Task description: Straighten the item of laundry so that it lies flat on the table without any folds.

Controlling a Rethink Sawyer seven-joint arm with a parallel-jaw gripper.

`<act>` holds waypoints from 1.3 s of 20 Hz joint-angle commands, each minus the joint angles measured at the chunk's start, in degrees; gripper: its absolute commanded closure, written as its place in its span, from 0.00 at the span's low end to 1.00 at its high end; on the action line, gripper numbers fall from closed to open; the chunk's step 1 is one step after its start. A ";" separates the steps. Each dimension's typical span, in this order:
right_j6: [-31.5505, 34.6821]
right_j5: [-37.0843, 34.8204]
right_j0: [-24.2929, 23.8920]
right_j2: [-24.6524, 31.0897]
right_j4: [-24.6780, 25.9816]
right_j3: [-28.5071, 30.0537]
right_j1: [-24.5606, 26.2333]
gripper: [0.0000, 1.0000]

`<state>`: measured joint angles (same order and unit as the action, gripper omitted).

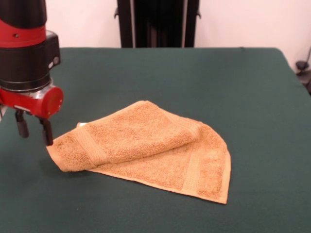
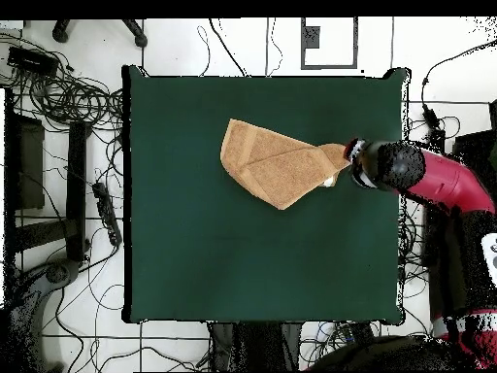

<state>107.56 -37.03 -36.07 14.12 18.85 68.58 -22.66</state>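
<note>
Orange-tan terry cloth [image 1: 150,150] is sitting folded over on the green table [image 1: 252,97], roughly mid-table but a bit toward one long edge in the overhead view. The top layer is doubled back over the bottom one, so you get a wedge shape. Its long axis runs across the front view, from a lifted narrow corner on the left down to the wide flat corner at lower right. The gripper [image 1: 34,130] is right at that raised corner. Its two black fingers [image 1: 46,132] look parted, one just touching the cloth's edge, not pinching anything as far as I can see.
</note>
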 commanded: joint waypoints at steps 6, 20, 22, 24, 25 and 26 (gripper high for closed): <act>4.10 -2.51 2.85 0.10 -1.36 -5.52 7.56 0.00; 8.08 -1.48 5.43 -2.41 -2.82 -2.64 5.90 0.00; 8.07 -1.36 5.48 -2.76 -3.06 -2.06 5.48 0.00; 7.61 -1.37 5.21 -2.65 -3.33 -1.66 5.27 0.00; 7.51 -1.57 5.22 -2.68 -3.41 -1.37 4.81 0.00; 7.31 -1.73 5.05 -2.57 -3.58 -0.91 4.43 0.00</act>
<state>107.56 -37.06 -34.03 10.41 18.39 63.03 -16.07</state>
